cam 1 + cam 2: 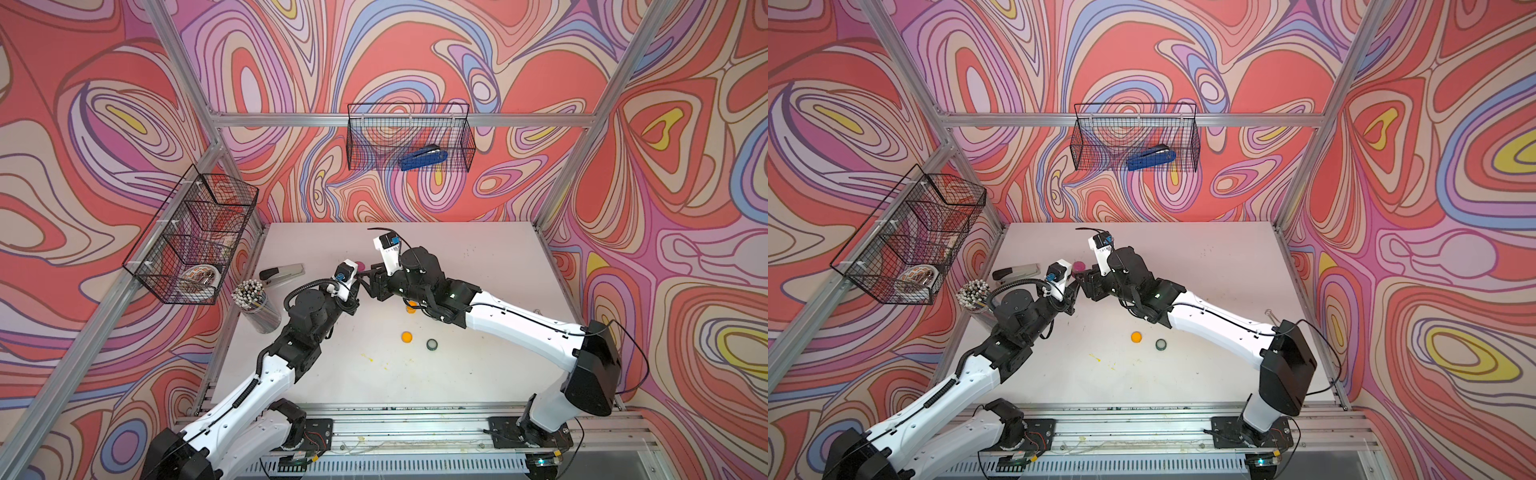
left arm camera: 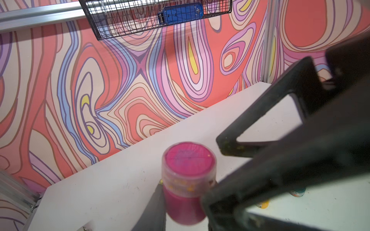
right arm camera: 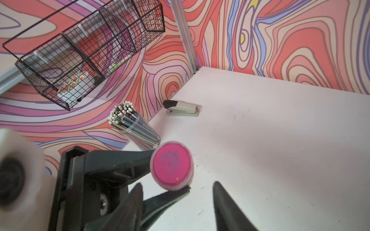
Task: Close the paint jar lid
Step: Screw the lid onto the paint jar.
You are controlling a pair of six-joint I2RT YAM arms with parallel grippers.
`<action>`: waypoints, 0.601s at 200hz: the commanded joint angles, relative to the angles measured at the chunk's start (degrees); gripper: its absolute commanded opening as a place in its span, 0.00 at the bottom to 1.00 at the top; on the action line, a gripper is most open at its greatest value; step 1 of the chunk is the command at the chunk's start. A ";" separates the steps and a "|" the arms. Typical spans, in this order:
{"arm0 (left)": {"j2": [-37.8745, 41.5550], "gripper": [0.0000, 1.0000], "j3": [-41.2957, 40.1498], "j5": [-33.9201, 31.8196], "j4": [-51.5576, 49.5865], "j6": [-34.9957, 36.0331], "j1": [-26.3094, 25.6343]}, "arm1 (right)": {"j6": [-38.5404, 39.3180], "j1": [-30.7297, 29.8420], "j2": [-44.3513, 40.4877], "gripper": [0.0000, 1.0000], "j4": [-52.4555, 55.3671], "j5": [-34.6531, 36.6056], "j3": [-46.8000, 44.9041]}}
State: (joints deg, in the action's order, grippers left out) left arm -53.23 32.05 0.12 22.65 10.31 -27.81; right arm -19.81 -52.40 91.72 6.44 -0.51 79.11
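Note:
A pink paint jar [image 2: 185, 202] stands out from my left gripper [image 2: 184, 212], which is shut on its body. A clear lid [image 2: 189, 160] sits on the jar's mouth, pink showing through it. In the right wrist view the lid [image 3: 171, 165] faces the camera, just beyond my right gripper [image 3: 178, 200]. That gripper is open, its jaws apart with nothing between them. The left gripper's fingers [image 3: 170, 195] clamp the jar from both sides. In both top views the jar [image 1: 360, 265] [image 1: 1079, 265] shows small, where the two grippers meet near the table's back.
An orange paint pot [image 1: 406, 337] and a dark green one [image 1: 432, 344] sit mid-table, another orange one [image 1: 411, 308] under the right arm. A pencil cup [image 1: 255, 305] and grey stapler [image 1: 282, 273] stand at left. Wire baskets [image 1: 409, 137] [image 1: 191, 237] hang on the walls.

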 commanded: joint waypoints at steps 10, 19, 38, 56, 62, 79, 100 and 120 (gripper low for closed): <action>1.42 0.27 -0.15 -0.69 0.52 -1.02 -0.04 | 3.17 0.18 -4.44 0.69 6.35 4.34 -0.76; 2.13 0.27 -0.17 -0.15 -1.29 -1.18 -0.06 | 4.06 0.94 -5.53 0.71 7.12 3.81 -0.95; 4.04 0.27 -0.41 1.31 -4.49 -1.61 -0.05 | 5.82 2.74 -7.53 0.72 7.55 1.71 -1.77; 5.73 0.27 0.38 3.57 -8.51 -2.15 0.00 | 7.16 4.60 -8.94 0.74 7.45 -1.12 -2.61; 6.30 0.27 0.79 4.72 -10.09 -2.32 -0.05 | 7.81 5.32 -9.10 0.74 7.32 -3.24 -2.78; 7.78 0.27 2.45 9.32 -14.35 -2.66 -0.05 | 10.15 6.55 -9.46 0.74 7.19 -8.59 -2.89; 9.05 0.28 4.73 16.38 -20.07 -2.66 -0.10 | 13.83 6.68 -9.02 0.73 8.50 -15.53 -1.48; 10.39 0.28 5.29 20.19 -22.99 -2.32 -0.03 | 16.29 6.70 -8.13 0.72 9.89 -20.52 0.13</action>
State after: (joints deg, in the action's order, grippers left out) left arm -44.91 34.83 12.10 5.76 8.29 -27.81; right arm -8.56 -45.52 82.87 13.80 -11.33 77.34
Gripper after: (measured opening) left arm 0.319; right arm 0.727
